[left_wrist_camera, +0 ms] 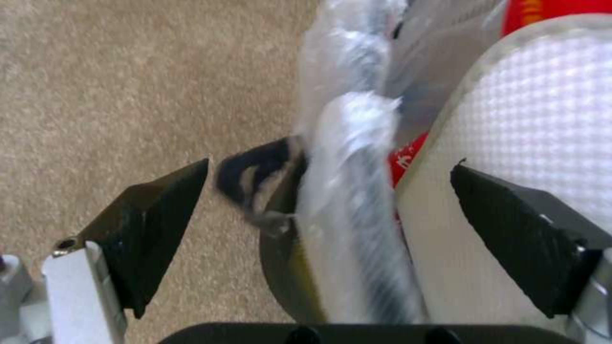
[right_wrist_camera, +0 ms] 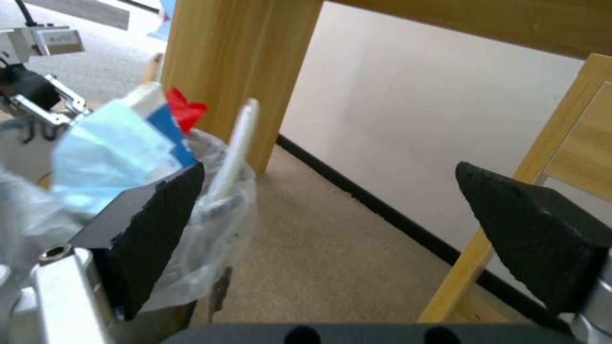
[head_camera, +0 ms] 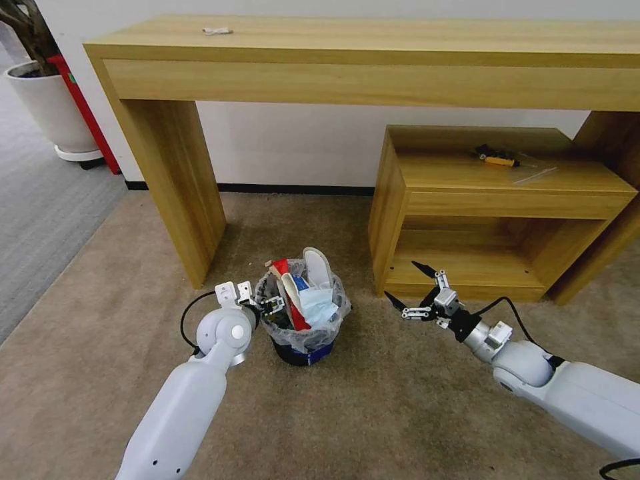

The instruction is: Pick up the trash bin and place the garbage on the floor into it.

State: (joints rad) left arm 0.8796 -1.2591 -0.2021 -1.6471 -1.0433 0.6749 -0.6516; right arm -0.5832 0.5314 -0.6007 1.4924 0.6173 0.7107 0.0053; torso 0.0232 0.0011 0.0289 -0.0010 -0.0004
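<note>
- Bin (head_camera: 303, 350): black, clear liner, blue patch.
- Slipper (left_wrist_camera: 529, 110): white waffle weave.
- Mask (head_camera: 319, 308): pale blue.
- Wrapper (head_camera: 298, 313): red.
- Carpet (head_camera: 400, 413): beige.
- Desk (head_camera: 347, 60): light wood grain.

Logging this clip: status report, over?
Left gripper open astride the trash bin rim. Right gripper open, empty, beside the bin. Garbage in the bin; nothing in the way.

I look down on beige carpet (head_camera: 400, 400) that runs to a white wall (head_camera: 293, 147) with a dark baseboard (head_camera: 293, 189). A long wooden desk (head_camera: 373, 60) stands against that wall, with a low wooden shelf unit (head_camera: 493, 193) tucked under its right side. Far left lie grey ribbed carpet (head_camera: 40, 207), a white plant pot (head_camera: 50, 110) and a red box (head_camera: 83, 107).
</note>
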